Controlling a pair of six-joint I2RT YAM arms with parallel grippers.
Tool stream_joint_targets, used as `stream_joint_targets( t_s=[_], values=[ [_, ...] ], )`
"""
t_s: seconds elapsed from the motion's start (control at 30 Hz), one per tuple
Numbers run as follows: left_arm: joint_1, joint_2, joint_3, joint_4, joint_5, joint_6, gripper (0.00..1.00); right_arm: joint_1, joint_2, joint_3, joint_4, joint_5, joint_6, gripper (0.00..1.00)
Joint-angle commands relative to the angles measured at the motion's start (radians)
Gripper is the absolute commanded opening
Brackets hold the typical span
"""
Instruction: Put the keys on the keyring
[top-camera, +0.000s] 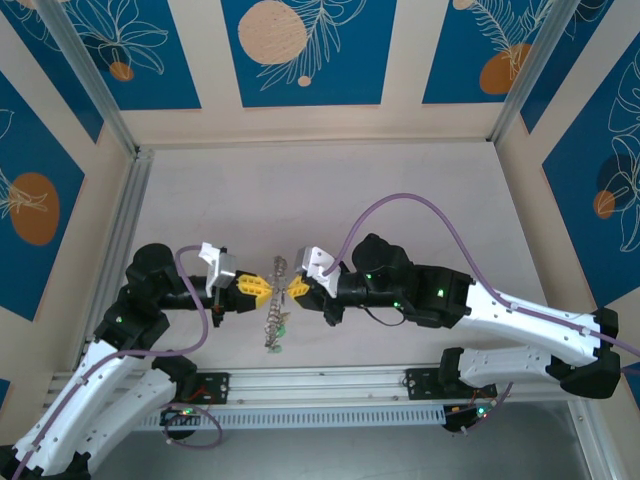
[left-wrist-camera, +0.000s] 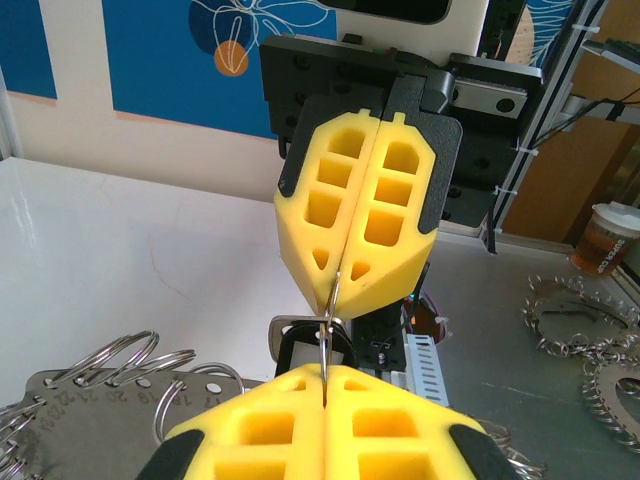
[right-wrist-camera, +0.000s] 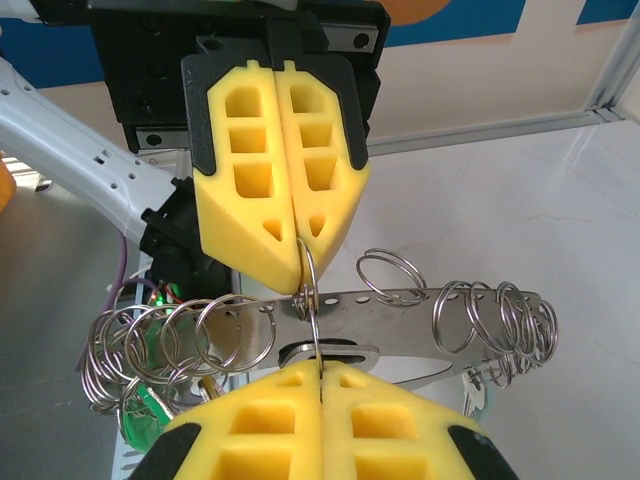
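Right gripper (right-wrist-camera: 320, 375): fully closed, pinching the thin wire of the keyring (right-wrist-camera: 312, 300).
Keys (right-wrist-camera: 330, 353): silver piece against the keyring wire, just below it; the dark-framed tag (left-wrist-camera: 310, 342) lies there too. Threaded or not: cannot tell.
Keyring: edge-on, its wire spanning from claw tip to claw tip.
Numbered metal plate (right-wrist-camera: 400, 297): strung with split rings, crossing just behind the keyring.
Left gripper (right-wrist-camera: 300, 262): fully closed on the keyring's far side, tips facing the right gripper.
Governing relation: the keys lie crosswise to the keyring wire, between both claws; neither arm is clearly nearer.
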Motion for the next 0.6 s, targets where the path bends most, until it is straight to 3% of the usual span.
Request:
stream_joint_targets(
  t_s=[0.0, 0.57],
  values=[
    [-0.006, -0.012, 0.013, 0.053, 0.009, -0.003, 0.00, -0.005, 0.005, 0.009, 0.034, -0.030, 0.015, 0.00],
    [-0.006, -0.013, 0.012, 0.052, 0.008, -0.004, 0.00, -0.006, 0.017, 0.020, 0.045, -0.052, 0.011, 0.00]
  ],
)
